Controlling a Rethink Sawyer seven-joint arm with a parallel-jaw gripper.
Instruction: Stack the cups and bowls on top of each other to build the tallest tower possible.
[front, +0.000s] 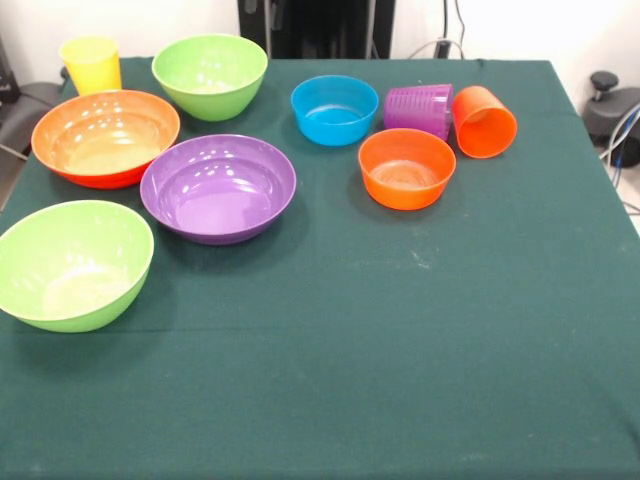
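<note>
Table (400, 380): covered in dark green cloth, matte, faintly creased.
Large bowls: glossy round plastic, all upright and apart from one another or nearly so. Orange bowl (105, 137) at the left; purple bowl (218, 187) just beside it, toward the middle; one lime bowl (210, 75) at the far side; a second lime bowl (72, 264) at the near left (tipped slightly).
Small bowls: blue bowl (334, 109) and small orange bowl (406, 168), upright, near each other.
Cups: yellow cup (91, 65) upright, tapered, at the far left corner; ribbed purple cup (419, 109) and smooth orange cup (484, 121) lying on their sides, touching.
Stacking: nothing is stacked.
Gripper: not visible, so its state cannot be told.
</note>
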